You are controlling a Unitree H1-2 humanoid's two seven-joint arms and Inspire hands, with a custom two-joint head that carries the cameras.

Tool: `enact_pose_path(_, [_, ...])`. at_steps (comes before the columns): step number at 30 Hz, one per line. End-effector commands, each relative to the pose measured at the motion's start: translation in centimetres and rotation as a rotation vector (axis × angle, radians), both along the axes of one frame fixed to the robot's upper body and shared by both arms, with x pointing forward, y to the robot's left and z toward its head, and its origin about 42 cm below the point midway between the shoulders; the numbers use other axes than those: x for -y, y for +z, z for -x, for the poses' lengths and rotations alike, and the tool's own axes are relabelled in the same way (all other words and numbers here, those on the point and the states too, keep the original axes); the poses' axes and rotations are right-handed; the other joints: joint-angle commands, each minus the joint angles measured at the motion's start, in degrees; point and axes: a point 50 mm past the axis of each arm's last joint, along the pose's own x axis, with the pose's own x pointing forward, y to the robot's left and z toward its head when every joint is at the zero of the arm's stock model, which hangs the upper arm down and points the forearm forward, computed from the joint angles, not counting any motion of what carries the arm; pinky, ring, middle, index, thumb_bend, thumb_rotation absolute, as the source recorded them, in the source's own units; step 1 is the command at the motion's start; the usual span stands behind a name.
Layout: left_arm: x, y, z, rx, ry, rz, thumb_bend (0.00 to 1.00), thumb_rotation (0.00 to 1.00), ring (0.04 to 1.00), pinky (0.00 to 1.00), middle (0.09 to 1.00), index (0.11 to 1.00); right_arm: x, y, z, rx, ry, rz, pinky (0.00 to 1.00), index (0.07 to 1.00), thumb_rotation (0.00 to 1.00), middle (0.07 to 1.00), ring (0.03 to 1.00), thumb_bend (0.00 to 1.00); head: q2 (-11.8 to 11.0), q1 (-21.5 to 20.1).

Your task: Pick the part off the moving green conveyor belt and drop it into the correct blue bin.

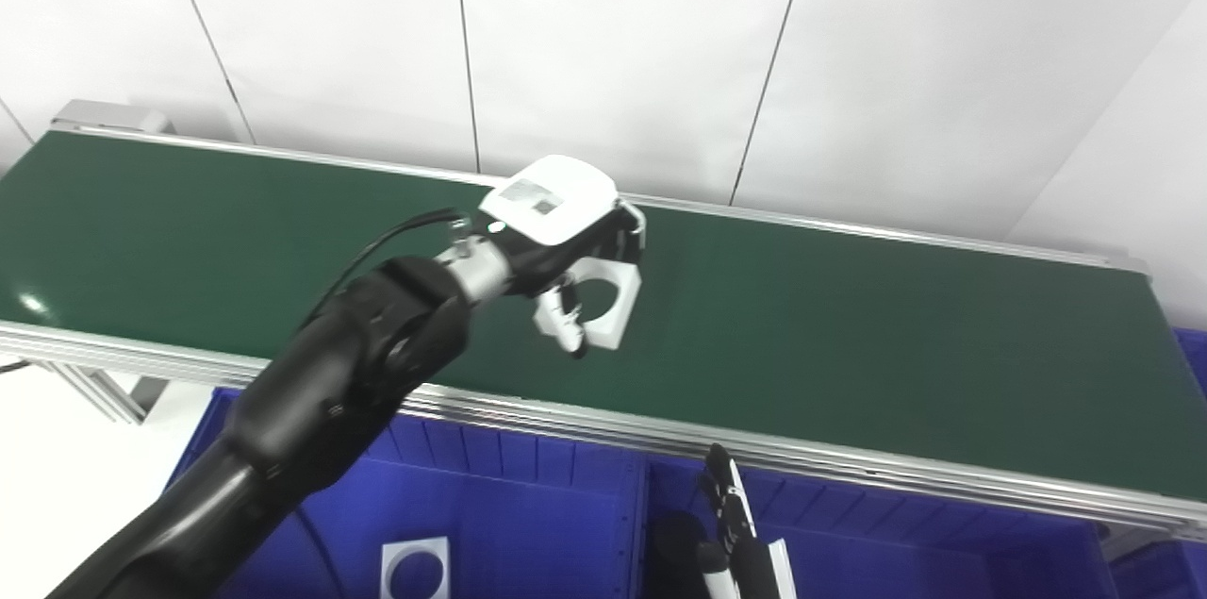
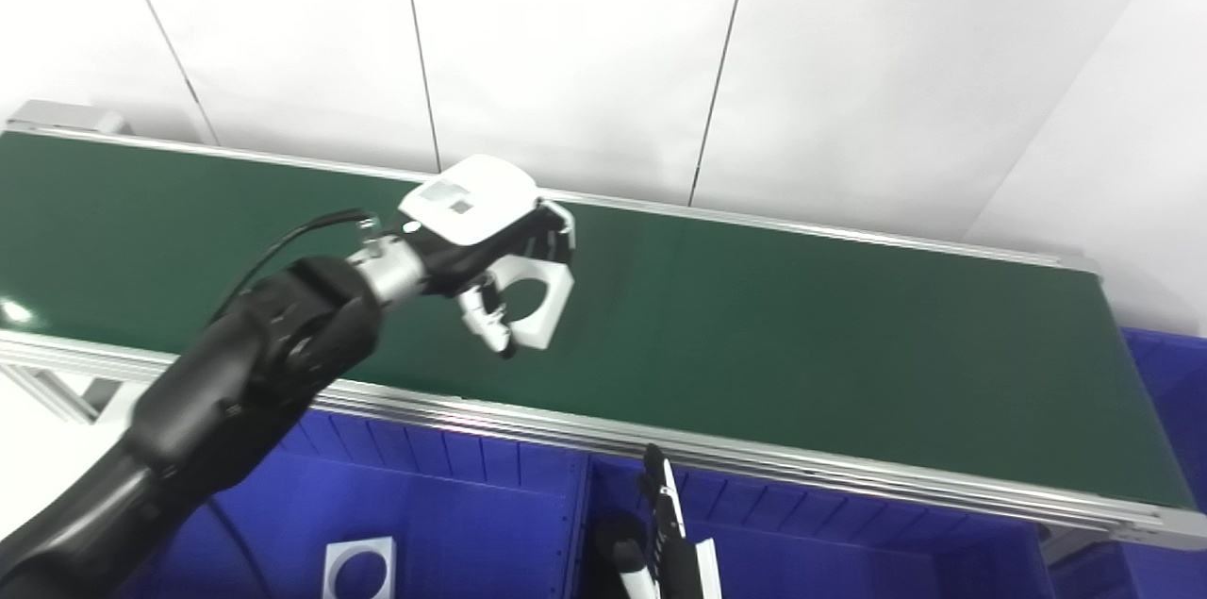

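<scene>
Over green conveyor belt (image 1: 849, 335), left robot hand (image 1: 566, 241) clamped on white square part (image 1: 603, 302) with round hole. Keep grip firm, swing to left blue bin (image 1: 528, 505) holding matching part (image 1: 415, 566). Right robot hand (image 1: 731, 533) low, state unclear.

Left hand (image 1: 566, 245) grips white part (image 1: 608, 302) over green belt (image 1: 849, 335)

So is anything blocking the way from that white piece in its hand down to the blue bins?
Nothing visible. The left hand grips the white part over the green belt; only the belt's metal edge rail lies between it and the blue bin below.
</scene>
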Motion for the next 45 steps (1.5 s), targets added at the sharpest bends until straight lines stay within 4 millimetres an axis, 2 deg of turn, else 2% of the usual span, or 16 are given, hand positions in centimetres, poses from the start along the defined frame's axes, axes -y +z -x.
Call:
enact_pose_path(1, [-1.6,2.0,0.7,0.08,-0.013,0.027,0.52,0.0,0.446,0.36,0.461,0.518,-1.7,1.8,-0.4,0.087,0.003,-0.082,1.0,0.985,0.97,0.977,0.958,0.83,0.5,1.2])
enact_pose_path(3, [-2.6,2.2,1.6,0.085,0.007,0.033,0.52,0.0,0.425,0.34,0.453,0.52,-1.3,1.9,-0.4,0.087,0.003,-0.088,1.0,0.984,0.96,0.976,0.957,0.82,1.4,2.8])
enact_pose_path(4, [-3.1,2.5,2.1,0.091,0.017,0.035,0.52,0.0,0.463,0.36,0.484,0.496,-1.0,1.9,-0.5,0.087,0.003,-0.094,1.0,0.98,0.95,0.977,0.961,0.83,2.2,3.9])
enact_pose_path(5, [-3.6,2.9,2.6,0.096,0.026,0.037,0.52,0.0,0.457,0.36,0.485,0.493,-0.7,2.0,-0.5,0.091,0.003,-0.102,1.0,0.98,0.94,0.979,0.965,0.83,2.8,5.0])
enact_pose_path(10, [-5.3,4.5,4.3,0.099,0.051,0.03,0.52,0.0,0.412,0.33,0.449,0.521,1.1,3.0,-1.1,0.119,0.001,-0.093,1.0,0.995,0.94,0.981,0.961,0.84,6.5,12.4])
enact_pose_path(13, [-6.5,5.1,5.3,0.083,0.065,-0.02,0.52,0.0,0.441,0.36,0.459,0.519,2.1,3.6,-1.4,0.123,-0.003,-0.102,1.0,1.0,0.94,0.985,0.96,0.83,7.2,14.7])
enact_pose_path(16, [-7.7,5.2,6.4,0.061,0.079,-0.035,0.51,0.0,0.383,0.3,0.431,0.53,3.2,3.9,-1.8,0.121,-0.011,-0.105,0.98,0.998,0.92,0.98,0.951,0.84,8.1,17.4])
enact_pose_path(18, [-8.2,5.0,7.1,0.046,0.094,-0.043,0.51,0.0,0.383,0.3,0.434,0.53,3.8,4.0,-2.0,0.13,-0.009,-0.091,0.97,0.993,0.92,0.976,0.942,0.83,8.4,18.7])
enact_pose_path(23, [-8.7,4.6,8.7,-0.003,0.137,-0.05,0.52,0.0,0.438,0.35,0.461,0.519,4.9,4.0,-2.4,0.133,-0.004,-0.093,0.96,0.989,0.9,0.97,0.932,0.8,9.3,21.2])
enact_pose_path(28, [-8.2,3.4,10.0,-0.046,0.161,0.004,0.51,0.0,0.414,0.34,0.443,0.533,5.5,3.8,-2.6,0.125,-0.004,-0.093,0.97,0.985,0.9,0.966,0.927,0.84,10.3,21.9])
enact_pose_path(30, [-7.5,2.7,10.5,-0.064,0.163,0.033,0.51,0.0,0.363,0.29,0.418,0.535,5.5,3.9,-2.7,0.126,-0.004,-0.09,0.97,0.98,0.9,0.963,0.926,0.85,10.6,22.0])
enact_pose_path(34, [-5.7,1.0,11.7,-0.104,0.15,0.068,0.52,0.0,0.453,0.36,0.485,0.492,5.3,4.0,-2.7,0.129,-0.001,-0.09,0.96,0.976,0.91,0.961,0.924,0.85,11.1,21.6])
enact_pose_path(41, [-4.2,-2.4,13.5,-0.181,0.167,0.102,0.52,0.0,0.419,0.33,0.452,0.524,4.4,4.5,-3.0,0.132,-0.005,-0.11,0.97,0.98,0.9,0.963,0.926,0.84,11.5,20.3])
enact_pose_path(45, [-3.4,-4.7,14.4,-0.215,0.213,0.131,0.52,0.0,0.467,0.37,0.478,0.504,4.0,4.7,-3.2,0.133,0.0,-0.115,0.97,0.989,0.9,0.97,0.93,0.85,11.7,19.6])
